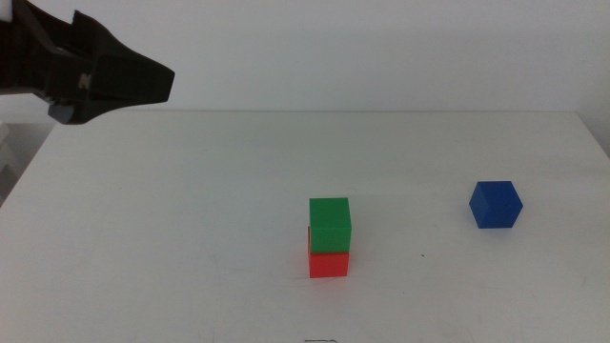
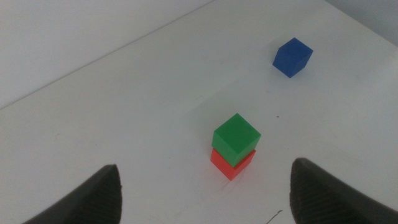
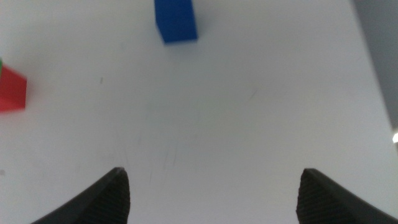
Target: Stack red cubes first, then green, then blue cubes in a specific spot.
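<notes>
Currently green cube (image 1: 330,223) sits on red cube (image 1: 329,263); blue cube (image 1: 496,205) apart. Left gripper (image 1: 143,81) raised, released; right gripper (image 3: 214,199) released too.

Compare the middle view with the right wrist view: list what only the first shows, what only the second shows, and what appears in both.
Only the middle view shows the green cube in full, sitting on the red cube, and the left gripper raised at the upper left, away from the cubes.

Only the right wrist view shows the right gripper, its jaws spread wide above bare table and holding nothing.

Both show the blue cube lying apart from the stack, the red cube (cut off at the wrist picture's edge), and the white table.
</notes>
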